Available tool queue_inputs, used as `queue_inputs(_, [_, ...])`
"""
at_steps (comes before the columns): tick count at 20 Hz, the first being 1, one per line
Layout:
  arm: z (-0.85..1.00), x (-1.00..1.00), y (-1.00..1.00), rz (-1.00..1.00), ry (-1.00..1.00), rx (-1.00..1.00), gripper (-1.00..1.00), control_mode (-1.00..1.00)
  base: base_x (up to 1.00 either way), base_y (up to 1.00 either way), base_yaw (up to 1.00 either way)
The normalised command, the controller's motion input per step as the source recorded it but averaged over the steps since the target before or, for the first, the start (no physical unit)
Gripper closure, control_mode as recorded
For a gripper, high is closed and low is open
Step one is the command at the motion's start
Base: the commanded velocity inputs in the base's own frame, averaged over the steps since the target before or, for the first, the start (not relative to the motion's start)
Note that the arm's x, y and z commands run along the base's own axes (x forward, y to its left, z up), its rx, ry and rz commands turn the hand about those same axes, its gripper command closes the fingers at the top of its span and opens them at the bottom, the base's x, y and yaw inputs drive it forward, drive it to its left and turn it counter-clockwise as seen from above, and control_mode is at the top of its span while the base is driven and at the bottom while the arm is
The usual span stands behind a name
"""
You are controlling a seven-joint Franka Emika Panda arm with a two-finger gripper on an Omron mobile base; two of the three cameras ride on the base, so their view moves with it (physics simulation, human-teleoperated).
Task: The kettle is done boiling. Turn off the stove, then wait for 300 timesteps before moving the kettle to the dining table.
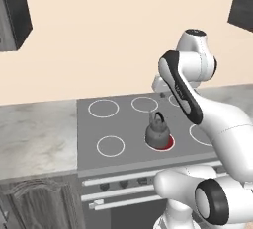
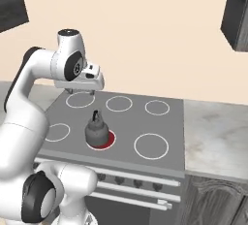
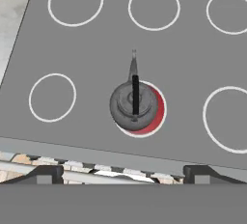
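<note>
One claw (image 2: pixel 82 91) points down, poised high above the kettle (image 2: pixel 96 129).

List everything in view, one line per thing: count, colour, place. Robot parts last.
kettle: one, dark grey with a black arched handle, standing on the glowing burner at the front middle of the stove.
stove: one, flat grey cooktop set between the two counters.
burner rings: six, five white outlines and one glowing red under the kettle, in two rows of three.
knobs: a row, small and dark, on the stove's front panel.
counters: two, pale marble, one on each side of the stove.
wall: one, beige, behind the stove.
upper cabinets: dark, at the top corners.
arm: one, white with dark joints.
gripper: one, hanging over the kettle, holding nothing.
</note>
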Motion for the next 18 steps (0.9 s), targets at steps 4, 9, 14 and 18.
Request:
queue_inputs(4, [0.0,0.0,0.0,0.0,0.0,0.0,-1.0,1.0,0.0,-0.65,0.14])
queue_inputs(9, [0.0,0.0,0.0,0.0,0.0,0.0,-1.0,1.0,0.0,-0.71,0.07])
queue_inputs(14, [0.0,0.0,0.0,0.0,0.0,0.0,-1.0,1.0,0.04,-0.54,0.03])
queue_inputs(18, [0.0,0.0,0.0,0.0,0.0,0.0,-1.0,1.0,0.22,-0.33,0.0])
